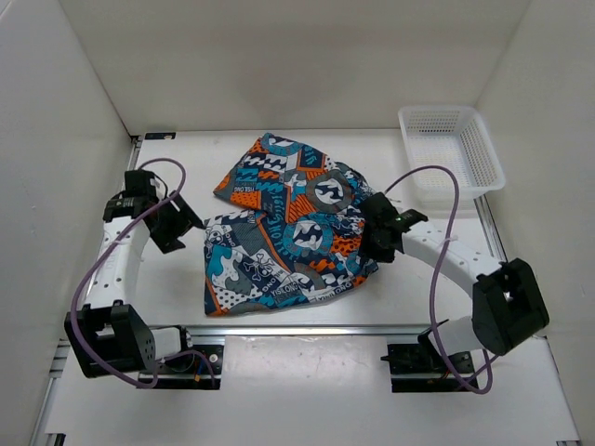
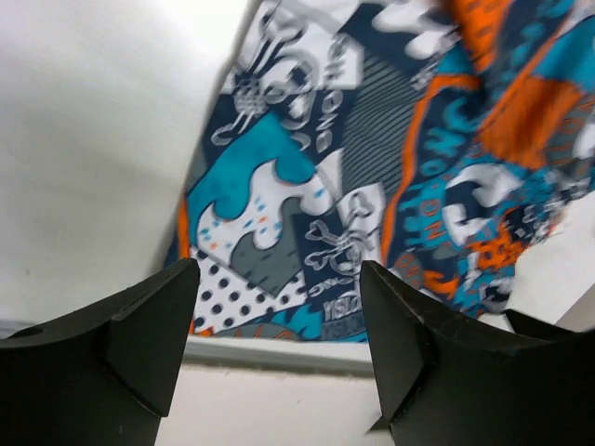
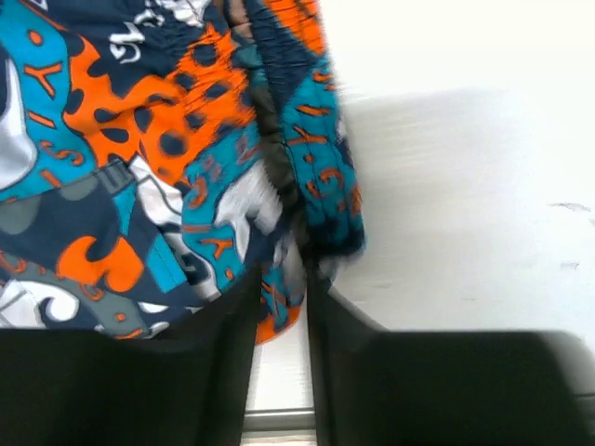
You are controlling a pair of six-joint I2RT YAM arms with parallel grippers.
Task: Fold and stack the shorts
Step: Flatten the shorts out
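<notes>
The table [image 1: 204, 149] is carrying the shorts [image 1: 288, 232] at its middle, lying rumpled and half folded, running from the near edge toward the back. The basket [image 1: 451, 153] is sitting far right with nothing showing inside. The right gripper [image 1: 370, 240] is opening at the cloth's right edge, so it looks nearer. The left gripper [image 1: 186, 225] is hanging spread just left of the shorts.
</notes>
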